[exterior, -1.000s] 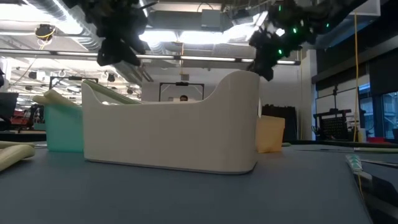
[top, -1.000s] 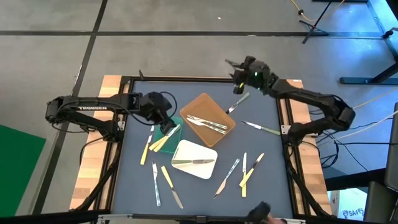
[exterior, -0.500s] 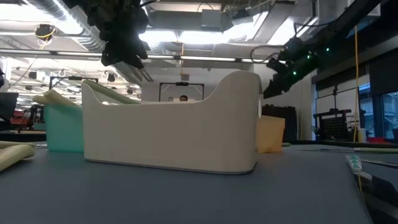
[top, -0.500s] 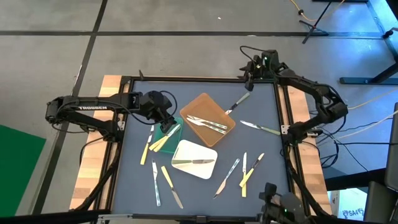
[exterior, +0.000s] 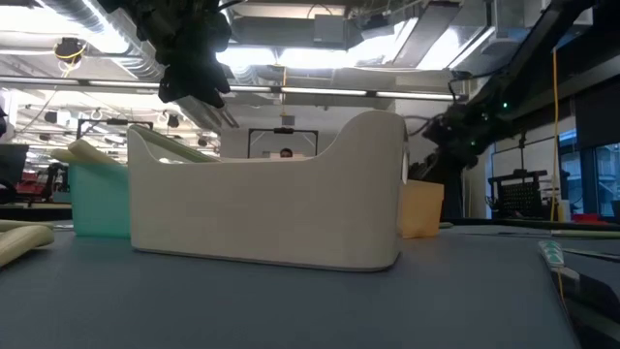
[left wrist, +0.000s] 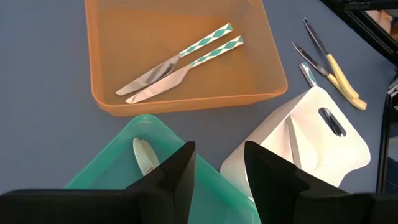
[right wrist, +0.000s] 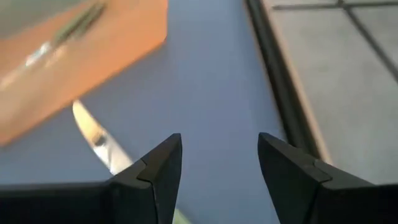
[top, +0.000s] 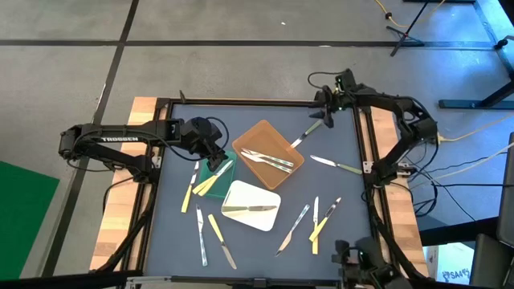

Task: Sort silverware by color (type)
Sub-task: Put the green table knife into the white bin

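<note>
Dark table mat [top: 265,112] from above: your left gripper [top: 215,154] sits over the green tray [top: 228,157], arm lettered "TROSSEN". Your right gripper [top: 327,111] hangs at the far right corner, just beyond a knife [top: 305,133] lying diagonally, tip toward the brown tray [top: 267,154].

Left wrist: fingers [left wrist: 176,176] spread; two patterned knives [left wrist: 186,58] lie parallel and slantwise in the brown tray.

Right wrist: fingers [right wrist: 155,169] spread, empty; knife blade [right wrist: 96,138] just beside them.
</note>
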Action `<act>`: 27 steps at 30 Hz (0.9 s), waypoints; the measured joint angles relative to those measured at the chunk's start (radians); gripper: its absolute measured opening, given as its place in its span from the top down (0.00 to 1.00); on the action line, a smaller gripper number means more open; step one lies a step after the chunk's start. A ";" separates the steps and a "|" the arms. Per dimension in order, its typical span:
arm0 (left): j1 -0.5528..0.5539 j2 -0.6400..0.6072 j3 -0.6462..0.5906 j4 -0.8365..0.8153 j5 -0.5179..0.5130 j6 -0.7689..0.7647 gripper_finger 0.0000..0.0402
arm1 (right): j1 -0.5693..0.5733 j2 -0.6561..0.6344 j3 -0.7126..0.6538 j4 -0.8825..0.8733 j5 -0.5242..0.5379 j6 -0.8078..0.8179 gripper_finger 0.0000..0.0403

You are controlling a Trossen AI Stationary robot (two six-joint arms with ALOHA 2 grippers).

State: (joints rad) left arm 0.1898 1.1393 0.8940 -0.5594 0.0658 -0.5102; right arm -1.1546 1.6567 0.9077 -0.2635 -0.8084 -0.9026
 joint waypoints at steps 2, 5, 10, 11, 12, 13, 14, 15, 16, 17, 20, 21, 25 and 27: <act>0.000 0.000 0.000 0.000 0.000 0.000 0.67 | -0.001 0.026 0.000 -0.032 0.022 -0.034 0.51; 0.000 0.000 0.000 0.000 -0.001 0.000 0.67 | 0.002 0.070 0.000 -0.045 0.096 -0.064 0.51; 0.000 0.000 0.000 0.000 -0.003 0.000 0.67 | 0.003 0.115 0.000 -0.039 0.188 -0.067 0.51; 0.000 0.000 0.000 0.000 -0.003 0.000 0.67 | 0.003 0.117 0.000 -0.037 0.187 -0.067 0.51; 0.000 0.000 0.000 0.000 -0.003 0.000 0.67 | 0.003 0.116 0.000 -0.037 0.185 -0.067 0.51; 0.000 0.000 0.000 0.000 -0.003 0.000 0.67 | 0.003 0.115 0.000 -0.037 0.179 -0.072 0.51; 0.000 0.000 0.000 0.000 -0.003 0.000 0.67 | 0.003 0.114 0.000 -0.037 0.176 -0.085 0.51; 0.000 0.000 0.000 0.000 -0.003 0.000 0.67 | 0.003 0.114 0.000 -0.041 0.173 -0.107 0.51; 0.000 0.000 0.000 0.000 -0.003 -0.001 0.67 | 0.003 0.114 0.000 -0.049 0.167 -0.130 0.51; 0.000 0.000 0.000 0.000 -0.003 -0.001 0.67 | 0.003 0.114 0.000 -0.061 0.160 -0.153 0.51; 0.000 0.000 0.000 0.000 -0.003 -0.001 0.67 | 0.003 0.114 0.000 -0.117 0.131 -0.230 0.51; 0.000 0.000 0.000 0.000 -0.003 -0.001 0.67 | 0.003 0.114 0.000 -0.136 0.123 -0.258 0.51; 0.000 0.000 0.000 0.000 -0.003 -0.001 0.67 | 0.004 0.113 0.000 -0.154 0.116 -0.303 0.51; 0.000 0.000 0.000 0.000 -0.003 -0.002 0.67 | 0.004 0.113 0.000 -0.154 0.116 -0.304 0.51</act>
State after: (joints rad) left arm 0.1898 1.1393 0.8936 -0.5595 0.0631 -0.5117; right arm -1.1511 1.7699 0.9073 -0.4171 -0.6926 -1.2064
